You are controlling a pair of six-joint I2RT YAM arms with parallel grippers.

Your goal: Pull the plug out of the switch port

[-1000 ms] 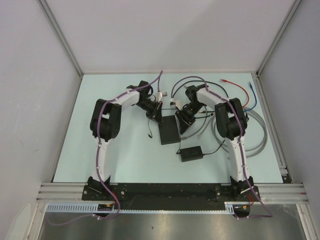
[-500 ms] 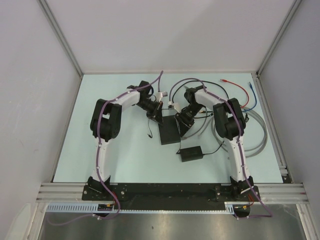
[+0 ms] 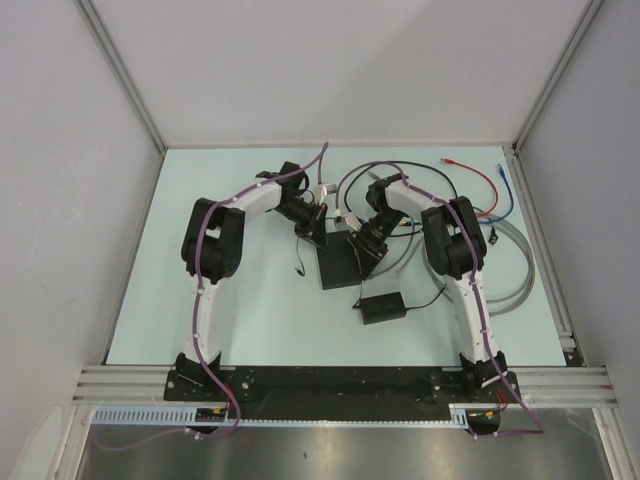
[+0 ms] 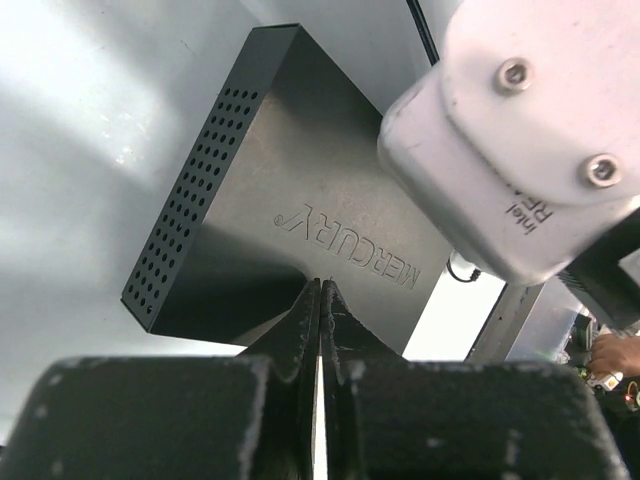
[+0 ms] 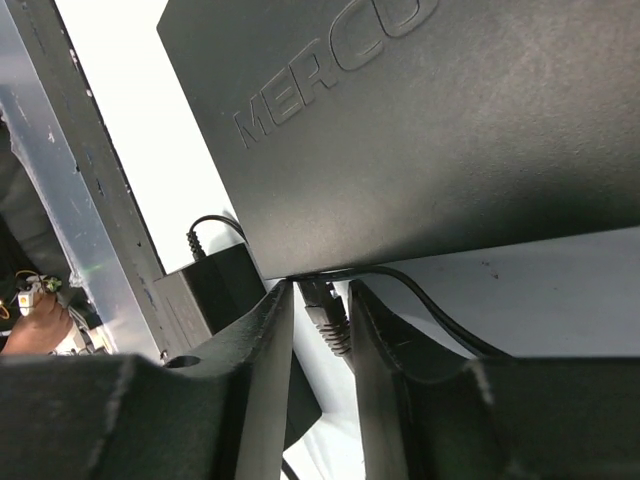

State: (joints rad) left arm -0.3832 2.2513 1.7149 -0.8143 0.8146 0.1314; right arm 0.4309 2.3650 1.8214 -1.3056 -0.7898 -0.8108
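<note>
The plug (image 5: 326,315) sits in the port (image 5: 303,277) on the edge of the switch (image 5: 420,130), between the jaws of our right gripper (image 5: 320,300) — partly open, a sliver of gap beside it, nothing gripped yet. Our left gripper (image 4: 320,300) is closed and empty, tips pressing the switch top — we judge, to pin it against the pull.

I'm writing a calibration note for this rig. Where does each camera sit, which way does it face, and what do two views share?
Top external: above and behind the bases, looking down at the table; both arms show whole.
Left wrist: on the left arm, looking along the shut left gripper onto the black box.
Right wrist: low beside the box's edge, facing the plug between the fingers of the right gripper.
Shared: both wrist views show the box's raised lettering.
</note>
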